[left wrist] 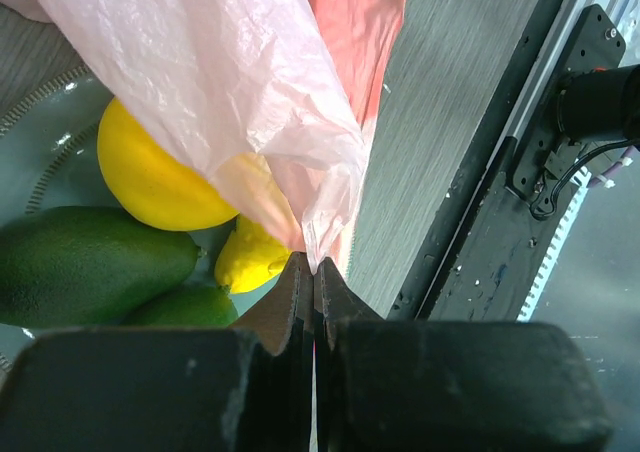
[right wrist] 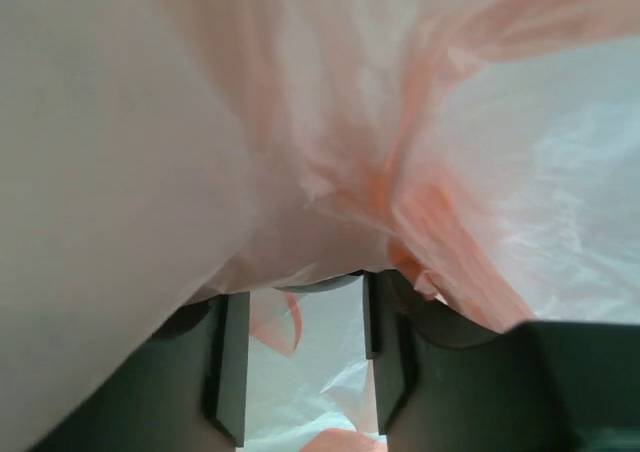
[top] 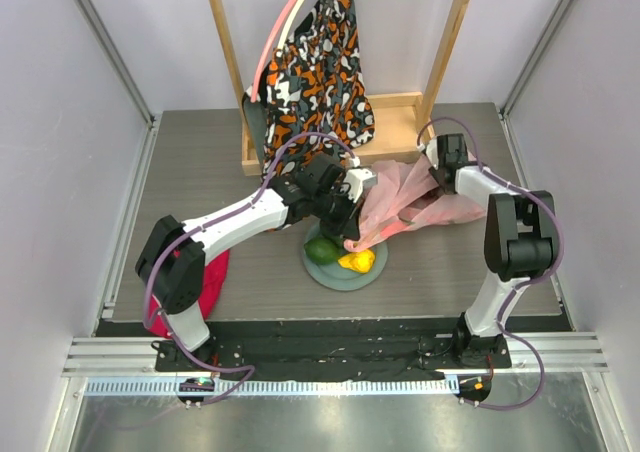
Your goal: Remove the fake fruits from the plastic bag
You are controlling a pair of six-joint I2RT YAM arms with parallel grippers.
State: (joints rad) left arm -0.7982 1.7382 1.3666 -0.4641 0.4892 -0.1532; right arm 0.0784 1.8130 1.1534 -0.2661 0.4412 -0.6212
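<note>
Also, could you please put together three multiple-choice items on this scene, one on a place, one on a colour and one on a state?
1. Where do the visible fake fruits lie?
A. on the wooden rack
B. on the round plate
C. on the red cloth

2. What colour is the plastic bag?
A. blue
B. pink
C. black

3. How does the left claw stand?
A. wide open and empty
B. shut on a fruit
C. shut on the plastic bag

Answers:
1 B: the green and yellow fruits sit on the grey-green plate.
2 B: its thin film shows translucent pink in every view.
3 C: its fingers meet on a pinch of the bag's film, above the fruits.
</note>
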